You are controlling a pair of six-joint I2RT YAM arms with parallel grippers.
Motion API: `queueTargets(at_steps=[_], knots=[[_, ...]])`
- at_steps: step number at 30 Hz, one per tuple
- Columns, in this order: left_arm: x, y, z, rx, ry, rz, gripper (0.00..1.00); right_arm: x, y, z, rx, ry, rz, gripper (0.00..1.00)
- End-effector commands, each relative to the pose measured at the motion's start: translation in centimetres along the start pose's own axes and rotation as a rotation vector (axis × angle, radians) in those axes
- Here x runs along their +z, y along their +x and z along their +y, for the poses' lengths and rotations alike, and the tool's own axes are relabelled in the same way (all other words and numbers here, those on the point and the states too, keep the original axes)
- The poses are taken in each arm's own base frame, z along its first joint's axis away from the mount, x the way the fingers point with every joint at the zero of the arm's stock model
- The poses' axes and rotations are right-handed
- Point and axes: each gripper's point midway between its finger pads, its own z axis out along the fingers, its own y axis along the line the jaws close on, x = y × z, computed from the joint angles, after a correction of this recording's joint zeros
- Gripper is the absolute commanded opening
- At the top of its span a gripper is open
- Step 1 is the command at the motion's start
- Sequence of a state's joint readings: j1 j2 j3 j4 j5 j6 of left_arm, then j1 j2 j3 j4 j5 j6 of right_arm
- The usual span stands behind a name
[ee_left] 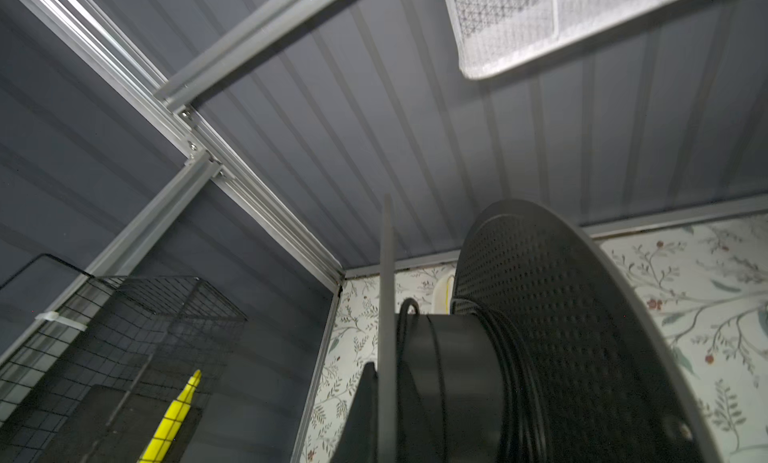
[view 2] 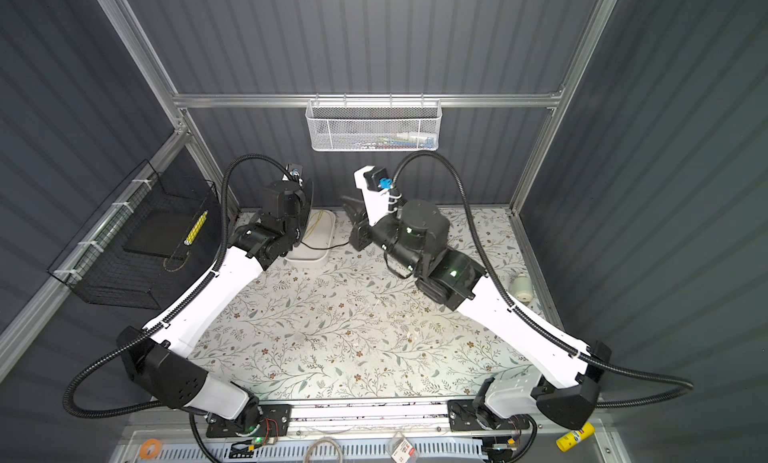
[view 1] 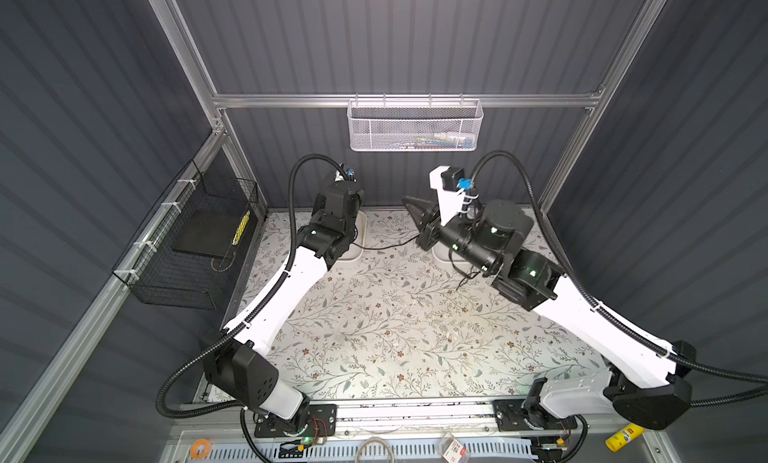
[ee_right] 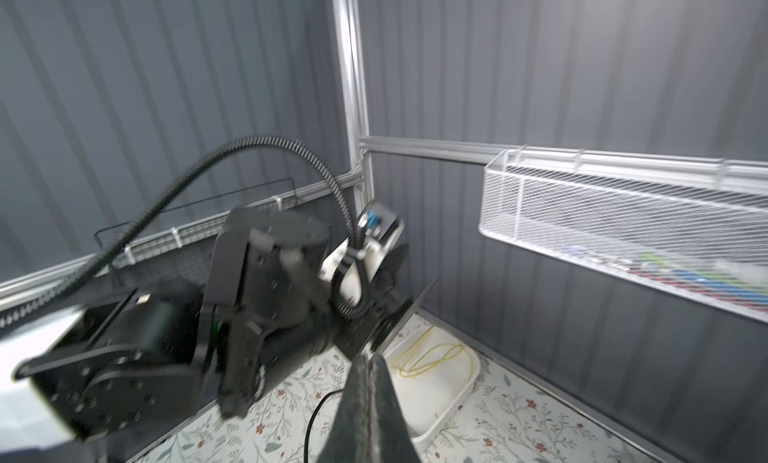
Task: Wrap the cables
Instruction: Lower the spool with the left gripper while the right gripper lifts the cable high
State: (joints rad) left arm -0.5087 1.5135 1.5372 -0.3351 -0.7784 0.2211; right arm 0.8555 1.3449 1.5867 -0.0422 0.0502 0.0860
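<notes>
1. My left arm (view 1: 286, 290) stretches to the far left of the table, with its wrist (view 1: 334, 216) bent downward.
2. The left gripper (ee_left: 380, 382) is clamped on the flange of a spool (ee_left: 561, 315).
3. My right arm (view 1: 582, 311) reaches to the far middle, its forearm angled toward the left arm.
4. The right gripper (ee_right: 368, 369) points up toward the back wall, its fingertips pressed together.

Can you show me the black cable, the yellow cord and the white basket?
black cable (ee_left: 515, 378): left wrist view, turns wound on the reel (ee_left: 582, 315).
yellow cord (ee_right: 446, 345): right wrist view, loop in the tray (ee_right: 436, 402).
white basket (view 1: 413, 126): a top view, front mesh wall.
</notes>
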Motion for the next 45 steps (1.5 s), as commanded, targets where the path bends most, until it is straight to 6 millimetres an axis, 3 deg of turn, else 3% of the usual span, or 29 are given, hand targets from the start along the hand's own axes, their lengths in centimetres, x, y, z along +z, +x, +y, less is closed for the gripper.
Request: queueTargets(at_steps=[1,8,11,12,14,17,23,28,34,38,45], knots=[[-2.4,-0.5,1.8,-0.067,0.030,-0.037,0.00,-0.4,-1.7,-2.2,0.063,-0.010,0.009,0.00],[-5.8,3.8,-2.2,-0.018,0.287,0.108,0.00,0.5,-5.1,-9.5,0.158,0.082,-0.041,0.03],[-8.1,6.7,-3.4,0.009,0.361,0.170,0.00,0.7,-6.1,-13.0,0.232,0.111,-0.072,0.05],[-8.7,8.8,-4.0,0.027,0.387,0.213,0.00,0.9,-6.2,-14.3,0.256,0.120,-0.076,0.08],[-10.1,10.8,-4.3,0.021,0.424,0.239,0.00,1.3,-6.6,-16.2,0.289,0.132,-0.080,0.09],[-12.3,13.0,-3.1,0.016,0.446,0.268,0.00,2.1,-6.8,-19.2,0.326,0.171,-0.074,0.10],[-16.1,15.3,0.2,-0.003,0.471,0.310,0.00,3.5,-6.2,-25.3,0.390,0.262,-0.064,0.13],[-18.3,15.4,2.5,-0.030,0.475,0.306,0.00,4.2,-4.8,-29.2,0.436,0.318,-0.056,0.13],[-20.3,13.7,5.5,-0.031,0.461,0.261,0.00,3.5,-2.4,-34.6,0.508,0.408,-0.048,0.14],[-21.2,12.7,6.2,-0.044,0.477,0.248,0.00,3.1,-1.0,-36.3,0.538,0.406,-0.018,0.00],[-22.8,10.4,6.4,-0.085,0.559,0.198,0.00,2.8,1.6,-38.4,0.536,0.453,0.031,0.00]])
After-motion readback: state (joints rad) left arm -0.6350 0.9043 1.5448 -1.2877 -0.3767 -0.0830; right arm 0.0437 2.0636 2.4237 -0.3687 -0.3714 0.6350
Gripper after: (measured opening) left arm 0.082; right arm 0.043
